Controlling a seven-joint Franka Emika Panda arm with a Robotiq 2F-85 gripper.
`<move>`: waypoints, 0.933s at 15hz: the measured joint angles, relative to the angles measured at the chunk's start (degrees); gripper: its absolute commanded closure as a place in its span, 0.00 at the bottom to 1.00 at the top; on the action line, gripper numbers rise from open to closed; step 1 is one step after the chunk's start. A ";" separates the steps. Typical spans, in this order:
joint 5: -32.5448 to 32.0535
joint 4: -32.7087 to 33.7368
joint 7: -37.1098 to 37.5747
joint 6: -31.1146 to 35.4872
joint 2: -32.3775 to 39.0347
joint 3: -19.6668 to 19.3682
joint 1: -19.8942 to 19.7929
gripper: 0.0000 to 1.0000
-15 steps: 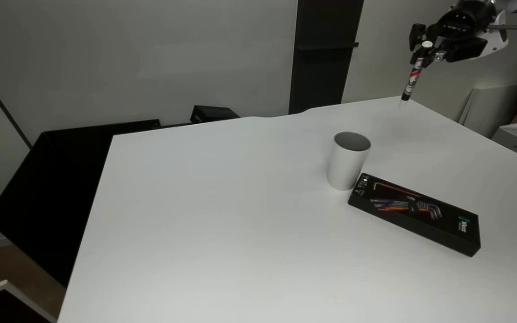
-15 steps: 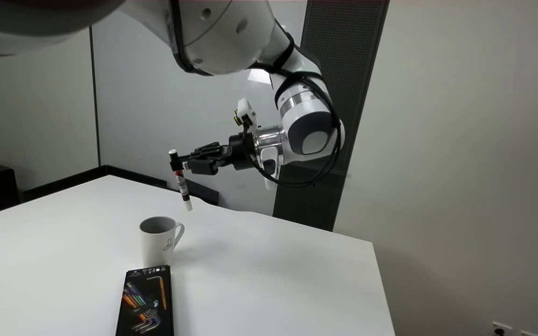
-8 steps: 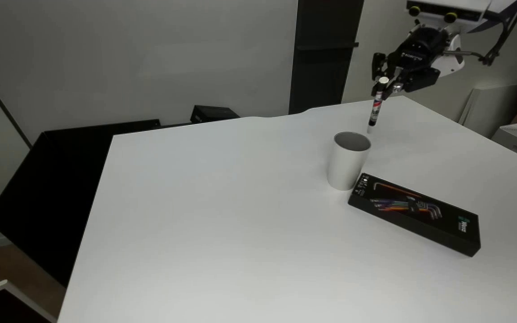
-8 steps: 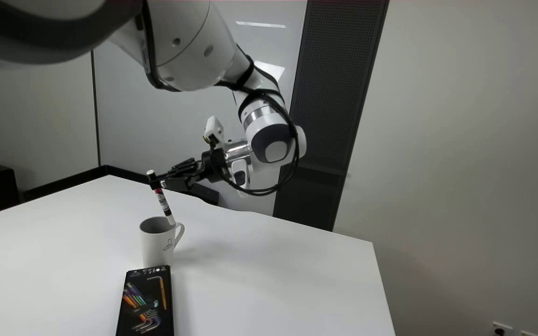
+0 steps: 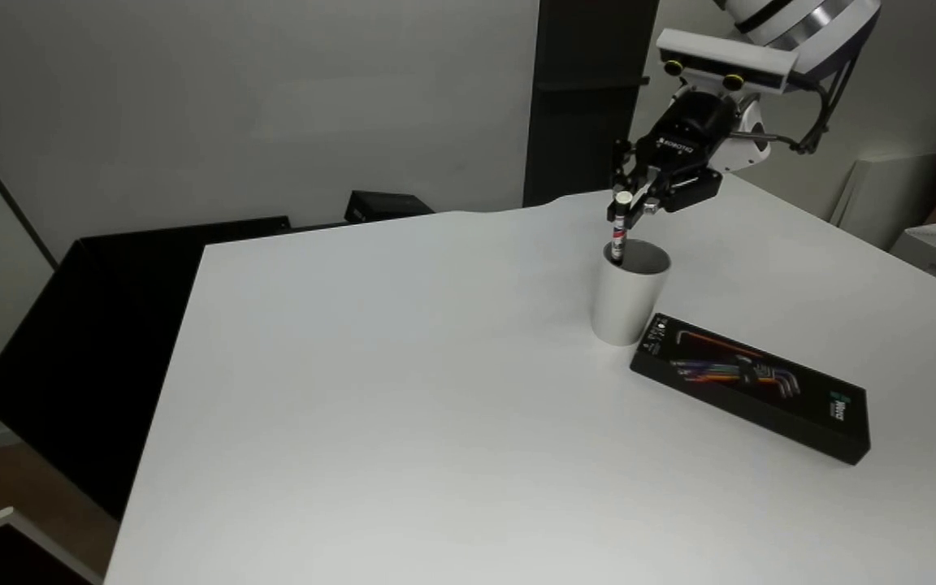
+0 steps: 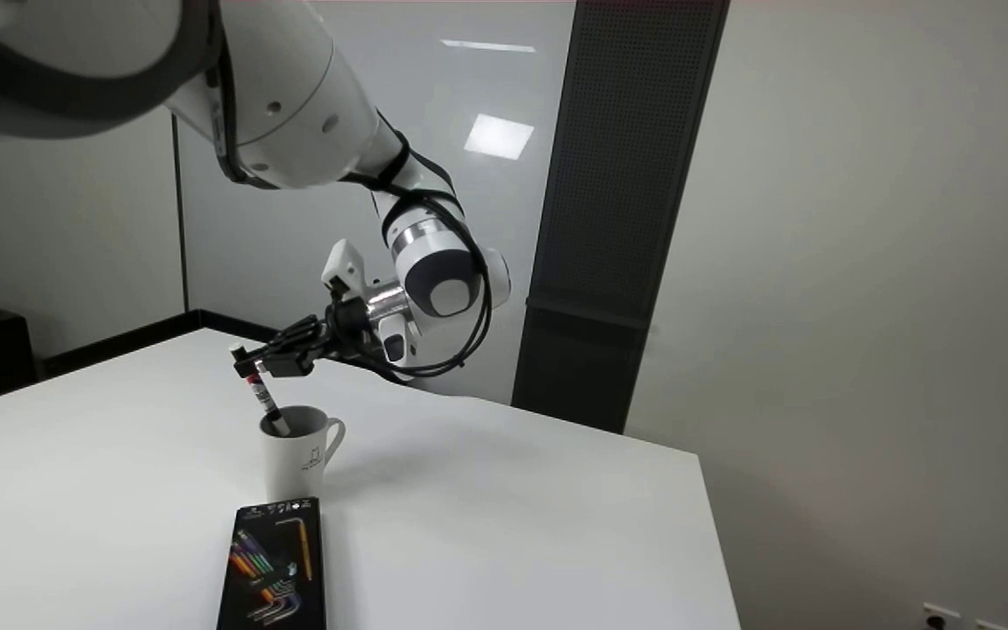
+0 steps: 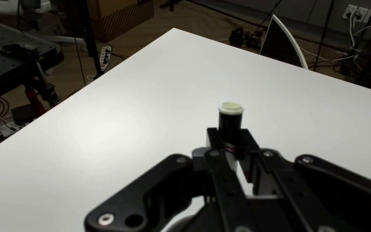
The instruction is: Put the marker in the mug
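Note:
The white mug (image 5: 629,305) stands upright on the white table in both exterior views, its handle to the right in an exterior view (image 6: 294,468). My gripper (image 5: 626,210) is above the mug, its fingers shut on the upper part of the marker. The marker (image 5: 618,237) has a white end, a black band and a red-and-white label; it leans, its lower end inside the mug's mouth (image 6: 261,394). In the wrist view the marker's top (image 7: 230,120) sticks up between the fingertips (image 7: 231,140). A curved edge of the mug (image 7: 180,223) shows at the bottom; the rest is hidden.
A flat black box of hex keys (image 5: 752,388) lies close against the mug's base and also shows in an exterior view (image 6: 272,564). A small black box (image 5: 387,206) is beyond the table's back edge. The wrist view shows the table corner (image 7: 174,30).
My gripper has moved left and down in both exterior views with the marker in it. The marker's lower end went from outside the mug to inside its mouth. The mug and box stayed put.

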 measured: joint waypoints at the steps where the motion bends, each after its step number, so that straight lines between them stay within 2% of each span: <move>1: -0.02 0.09 -0.10 0.12 -0.01 -0.01 -0.21 0.41; 7: -2.02 0.20 -2.33 0.63 -0.97 -0.22 -1.46 0.05; 9: -3.29 0.20 -3.06 0.73 -1.77 -0.49 -1.47 0.00; 12: -5.09 0.21 -3.56 1.03 -3.21 -0.73 -1.57 0.00; 14: -8.01 0.26 -7.60 2.87 -4.33 -0.99 -1.62 0.00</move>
